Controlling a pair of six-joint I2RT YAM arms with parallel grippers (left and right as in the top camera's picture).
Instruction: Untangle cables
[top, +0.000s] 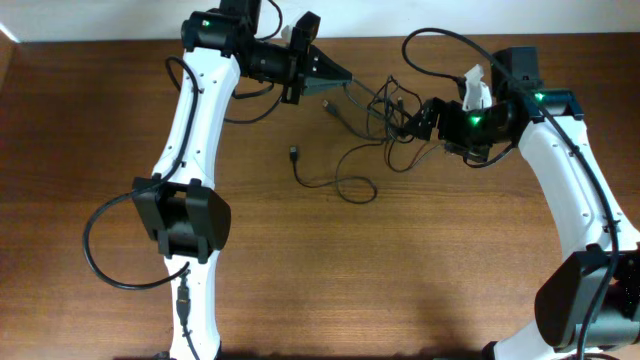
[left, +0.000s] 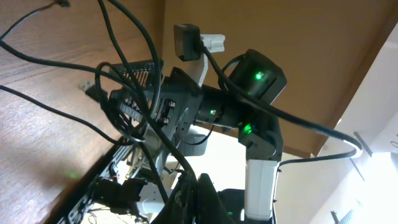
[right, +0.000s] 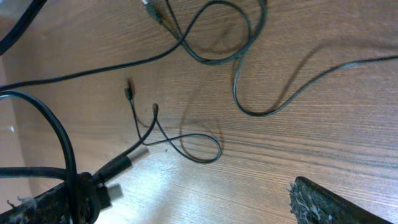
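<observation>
Several thin black cables (top: 388, 112) hang tangled above the wooden table between my two grippers. One strand runs off to a loop (top: 355, 186) and a small plug (top: 294, 153). My left gripper (top: 343, 76) is shut at the tangle's left edge. In the left wrist view its fingers (left: 208, 196) pinch a cable (left: 163, 146) that rises taut from them. My right gripper (top: 424, 122) stands open at the tangle's right side. In the right wrist view the right gripper (right: 189, 196) has table and a small loop of cable between its fingers, and a silvery-tipped plug (right: 127, 160) lies by the left finger (right: 43, 204).
The table (top: 400, 280) is brown wood; its far edge meets a white wall just behind both arms. The left arm's white links (top: 195, 130) cross the table's left half, and the right arm (top: 570, 190) comes in along the right side.
</observation>
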